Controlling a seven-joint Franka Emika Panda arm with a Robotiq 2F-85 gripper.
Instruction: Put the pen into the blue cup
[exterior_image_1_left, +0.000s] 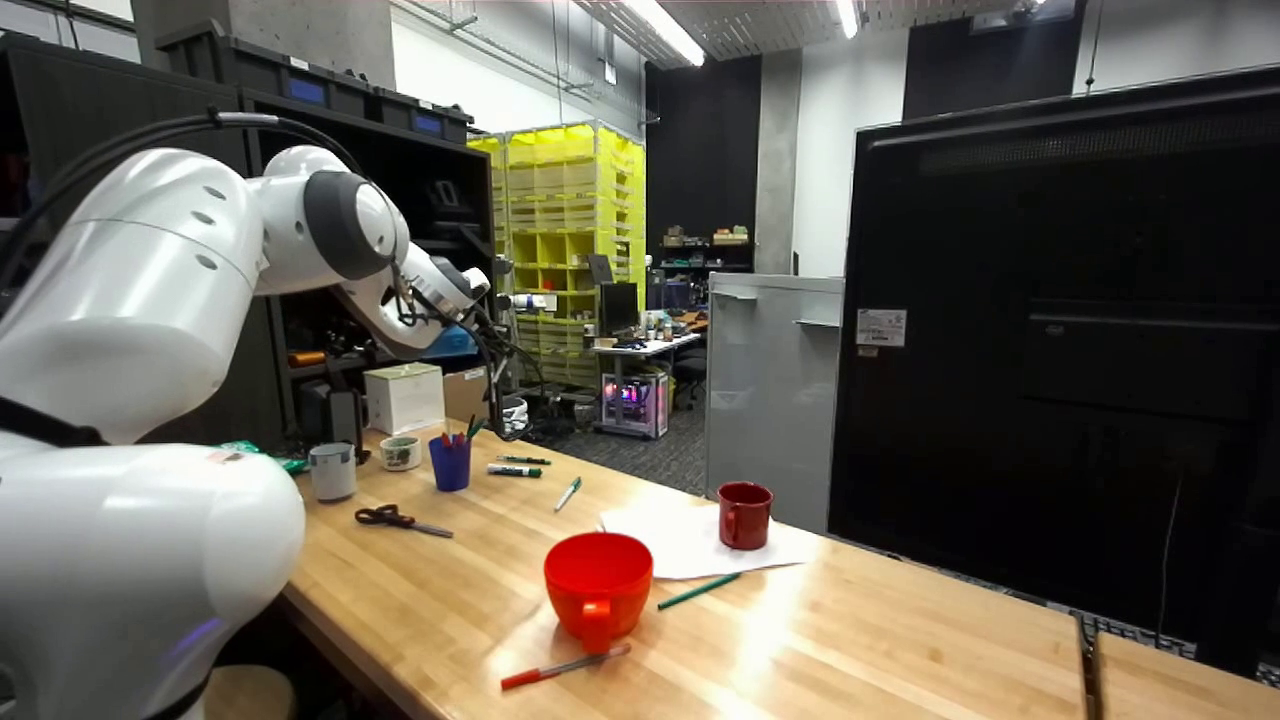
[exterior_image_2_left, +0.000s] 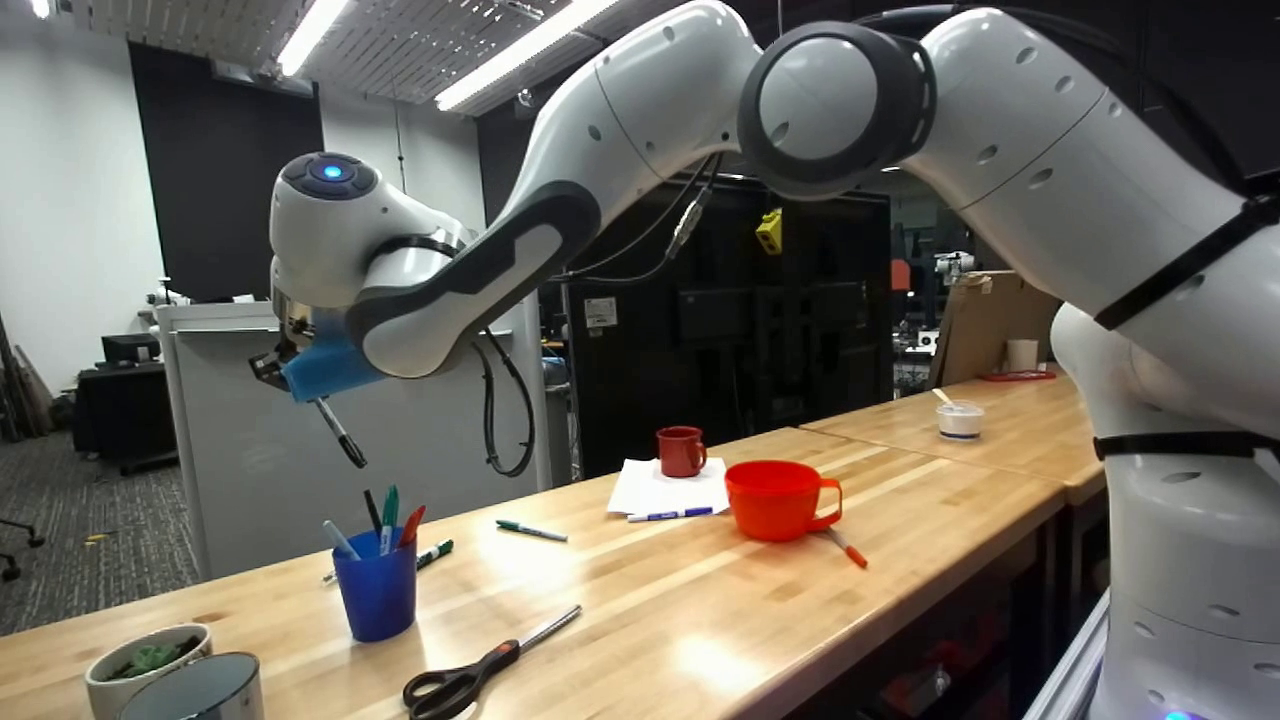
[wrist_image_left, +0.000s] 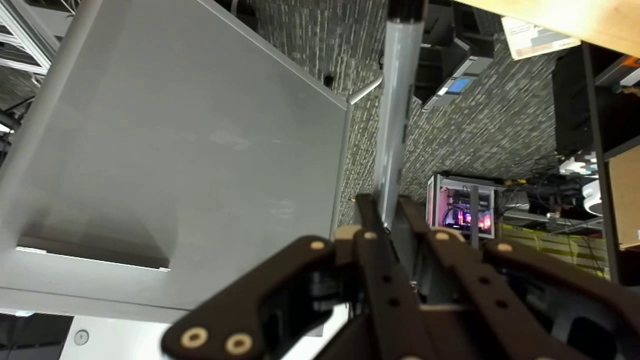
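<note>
The pen, with a grey barrel and a black end, is held tilted in the air in an exterior view (exterior_image_2_left: 340, 432). It also shows in the wrist view (wrist_image_left: 399, 95). My gripper (wrist_image_left: 387, 201) is shut on the pen near one end; its fingers are partly hidden in an exterior view (exterior_image_2_left: 300, 388). The dark blue cup (exterior_image_2_left: 376, 598) stands upright on the table with several pens and markers in it; it also shows in an exterior view (exterior_image_1_left: 450, 465). The pen's black end is above the cup and up-left of it there. The wrist view does not show the cup.
Scissors (exterior_image_2_left: 480, 672) lie beside the cup. Loose markers (exterior_image_1_left: 515, 470) lie behind it. A potted plant (exterior_image_2_left: 150, 660) and a grey mug (exterior_image_1_left: 332, 472) stand nearby. A large red cup (exterior_image_1_left: 600, 585) and a dark red mug (exterior_image_1_left: 745, 515) on paper stand farther along.
</note>
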